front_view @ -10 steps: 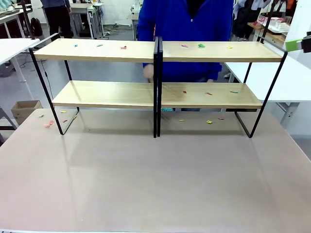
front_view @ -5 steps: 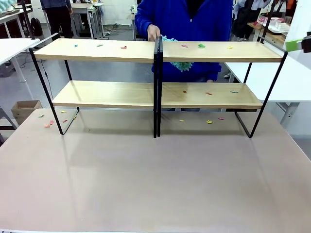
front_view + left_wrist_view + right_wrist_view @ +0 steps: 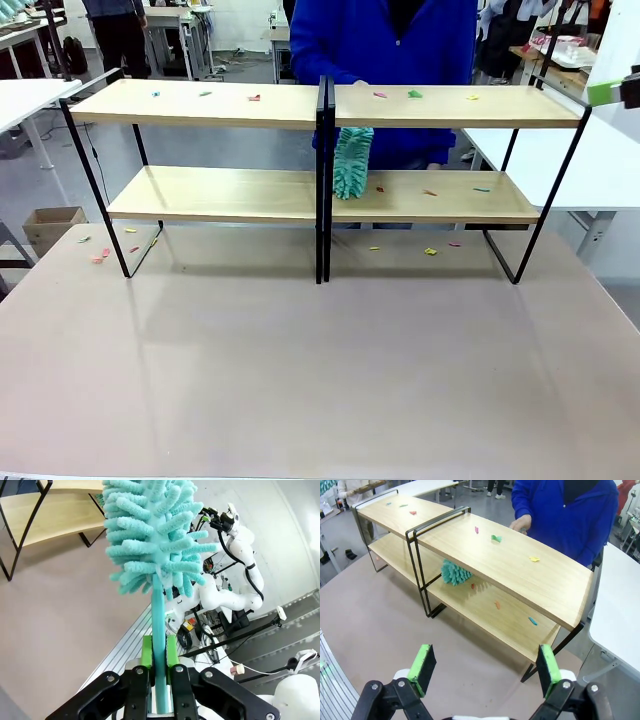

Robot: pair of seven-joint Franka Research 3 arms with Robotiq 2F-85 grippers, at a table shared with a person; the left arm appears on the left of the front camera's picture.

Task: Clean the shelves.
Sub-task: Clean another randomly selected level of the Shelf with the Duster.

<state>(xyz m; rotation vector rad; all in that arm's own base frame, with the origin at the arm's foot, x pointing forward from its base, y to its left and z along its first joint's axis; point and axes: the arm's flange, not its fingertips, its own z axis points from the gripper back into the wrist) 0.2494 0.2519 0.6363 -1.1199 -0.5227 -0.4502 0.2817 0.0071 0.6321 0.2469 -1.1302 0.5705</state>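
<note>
Standing across the far half of the table (image 3: 300, 380), the shelves (image 3: 200, 104) are seen upright. Both boards are dotted with small coloured scraps (image 3: 414, 94), and more scraps are scattered on the table under the shelves and just beside their left end. A teal duster (image 3: 155, 535) is clamped by its handle between the pads of the left gripper (image 3: 159, 652). Its fluffy head is pointed away from the wrist, and one end of the shelves is seen beyond it, apart from it. The right gripper (image 3: 485, 664) is spread wide with nothing between its pads, above the table on the robot's side of the shelves. A second duster (image 3: 352, 160) is hung between the two boards, just right of the shelves' post (image 3: 322, 180), with its tip at the lower board. A person's hand (image 3: 522, 525) is laid at the back edge of the top board; what holds the second duster is hidden by that board.
</note>
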